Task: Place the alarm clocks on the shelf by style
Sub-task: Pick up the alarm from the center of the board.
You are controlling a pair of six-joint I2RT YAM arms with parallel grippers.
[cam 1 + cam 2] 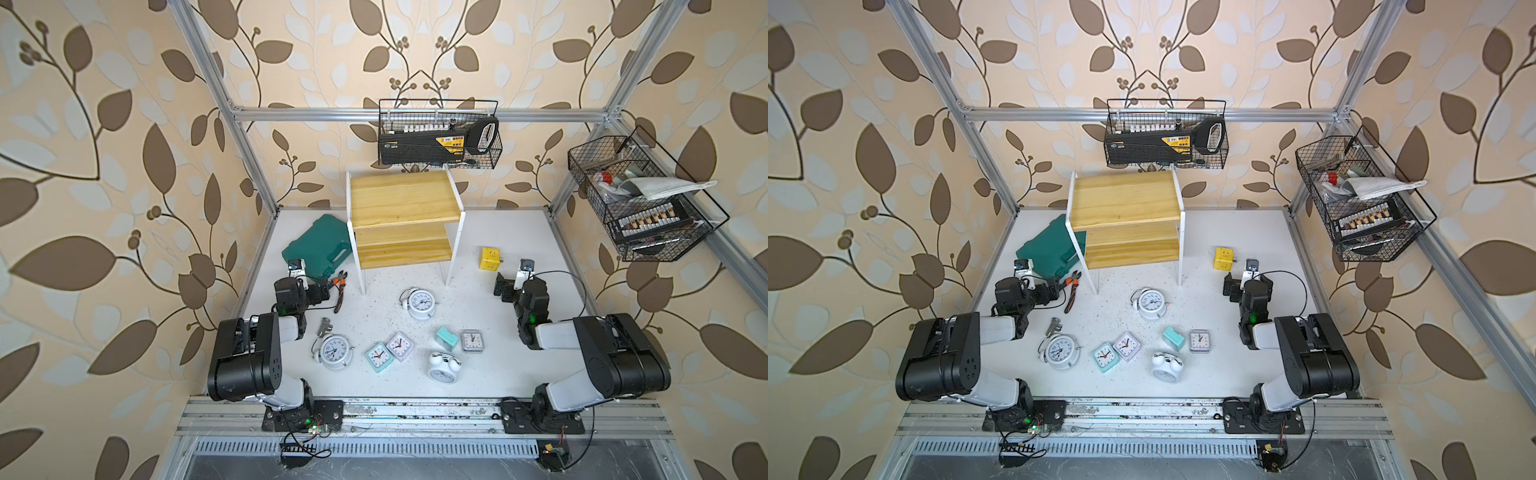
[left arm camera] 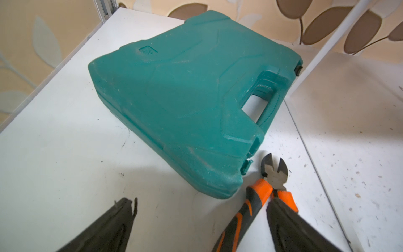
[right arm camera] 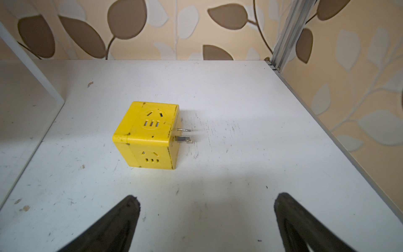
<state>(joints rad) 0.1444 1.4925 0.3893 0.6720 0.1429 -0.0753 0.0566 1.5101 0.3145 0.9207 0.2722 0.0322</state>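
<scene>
In both top views the wooden two-tier shelf (image 1: pixel 401 203) (image 1: pixel 1125 199) stands bare at the back. The alarm clocks lie on the table in front of it. Three are round white twin-bell ones (image 1: pixel 420 303) (image 1: pixel 334 351) (image 1: pixel 442 368). The square ones are mint (image 1: pixel 379 356), lilac (image 1: pixel 400 345), mint on its side (image 1: pixel 447 338) and grey (image 1: pixel 472 340). My left gripper (image 1: pixel 322 291) (image 2: pixel 200 201) is open over bare table, beside the pliers. My right gripper (image 1: pixel 503 289) (image 3: pixel 208 196) is open too, empty, short of the yellow cube.
A green tool case (image 1: pixel 320 245) (image 2: pixel 192 98) lies left of the shelf, with orange-handled pliers (image 1: pixel 338 286) (image 2: pixel 268 189) next to it. A yellow socket cube (image 1: pixel 489 258) (image 3: pixel 148 137) sits right of the shelf. Black wire baskets (image 1: pixel 440 137) (image 1: pixel 640 199) hang on the frame. A small metal part (image 1: pixel 325 326) lies by the left clock.
</scene>
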